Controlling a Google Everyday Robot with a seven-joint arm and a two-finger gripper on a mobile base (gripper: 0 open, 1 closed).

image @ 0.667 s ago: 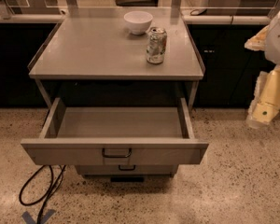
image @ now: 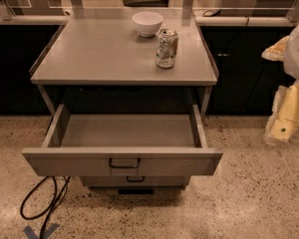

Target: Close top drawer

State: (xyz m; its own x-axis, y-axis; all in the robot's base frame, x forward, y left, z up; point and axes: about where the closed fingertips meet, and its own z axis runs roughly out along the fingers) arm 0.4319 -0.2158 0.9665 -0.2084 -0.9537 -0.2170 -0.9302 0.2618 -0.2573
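Observation:
The top drawer (image: 79,164) is pulled far out of the grey metal cabinet and its tray (image: 127,130) is empty. Its flat front panel faces me with a dark bar handle (image: 124,163) at the centre. My gripper (image: 284,117) is a cream-coloured piece at the right edge of the view. It hangs well to the right of the drawer, well above it, and touches nothing.
A white bowl (image: 147,23) and a drink can (image: 166,48) stand on the cabinet top (image: 99,59). A lower drawer (image: 159,181) sits shut under the open one. A black cable (image: 40,203) loops on the speckled floor at front left. Dark counters run behind.
The gripper has shifted slightly down at the right edge. The drawer has not moved.

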